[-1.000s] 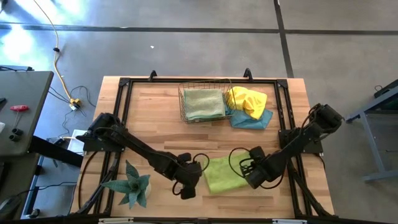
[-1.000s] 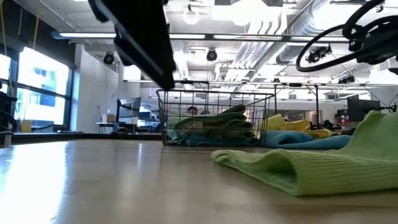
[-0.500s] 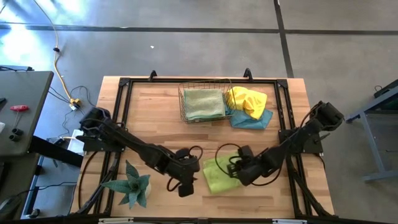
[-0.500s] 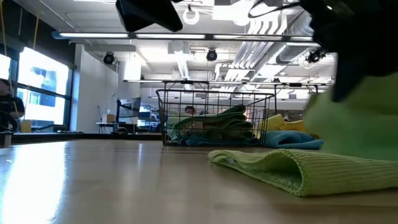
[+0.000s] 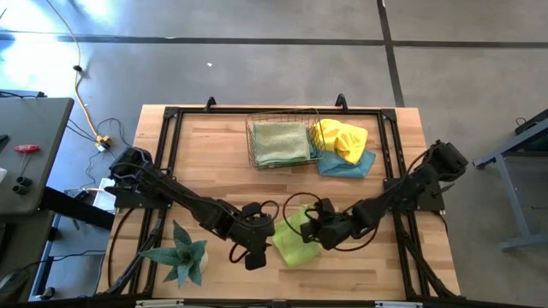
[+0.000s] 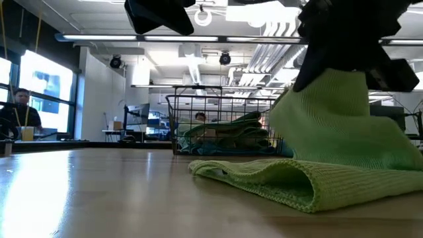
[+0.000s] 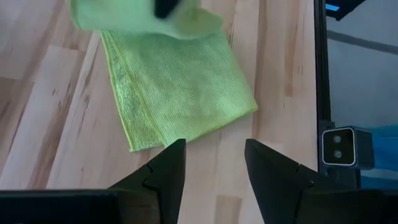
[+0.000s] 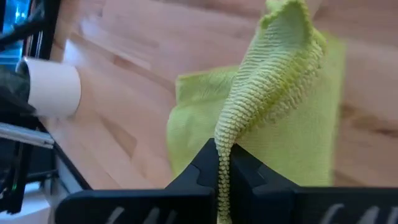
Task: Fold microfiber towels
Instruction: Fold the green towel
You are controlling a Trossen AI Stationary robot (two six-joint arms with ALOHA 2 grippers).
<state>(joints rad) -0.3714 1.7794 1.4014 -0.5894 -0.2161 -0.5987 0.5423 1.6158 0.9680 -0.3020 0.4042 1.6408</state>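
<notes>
Worktop layout, seen from above, clock style

One towel [image 5: 293, 240] lies around 6 o'clock on the worktop [image 5: 214, 162], left pincer [image 5: 257, 255] just beside it at its 9, right pincer [image 5: 306, 233] over it. Plant [image 5: 180, 252] sits at 8. Wire basket [image 5: 282, 142] at 12 has a towel in it; two more towels [image 5: 341, 147] are piled just to its 3 o'clock side.

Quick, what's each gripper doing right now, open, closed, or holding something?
Left gripper: open, holding nothing, just short of the lime green towel.
Right gripper: shut on the lime green towel's lifted edge.
</notes>
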